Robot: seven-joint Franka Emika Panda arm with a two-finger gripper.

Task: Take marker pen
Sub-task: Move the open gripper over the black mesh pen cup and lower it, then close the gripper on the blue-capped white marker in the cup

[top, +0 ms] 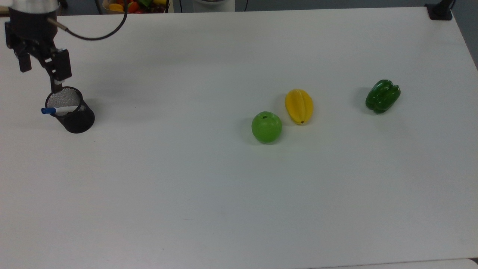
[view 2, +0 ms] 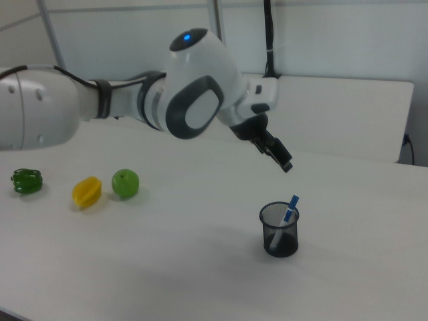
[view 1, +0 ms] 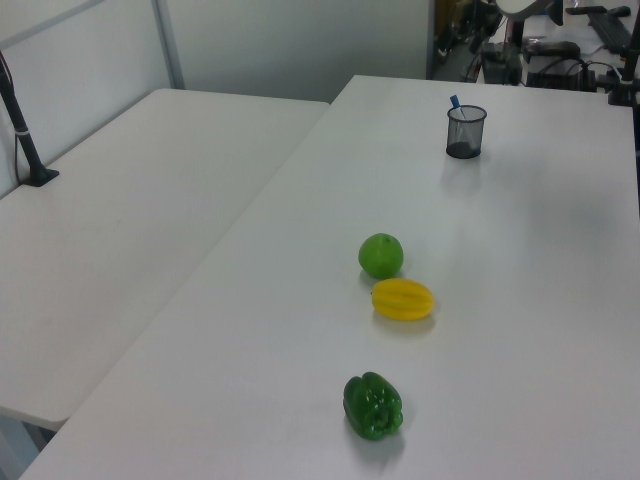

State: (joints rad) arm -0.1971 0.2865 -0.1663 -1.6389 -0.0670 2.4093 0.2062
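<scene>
The marker pen leans in a black mesh cup at the top view's left, its blue cap poking over the cup's left rim. In the right view the marker pen stands tilted in the cup. The cup is at the table's far end in the left view, with the marker pen's blue cap sticking out. My gripper hovers open just behind the cup in the top view, one finger reaching the rim. In the right view the gripper hangs above the cup, apart from the pen.
A green apple, a yellow starfruit and a green pepper lie on the white table well to the top view's right. A box of toy fruit sits beyond the far edge. The left view shows a second table alongside.
</scene>
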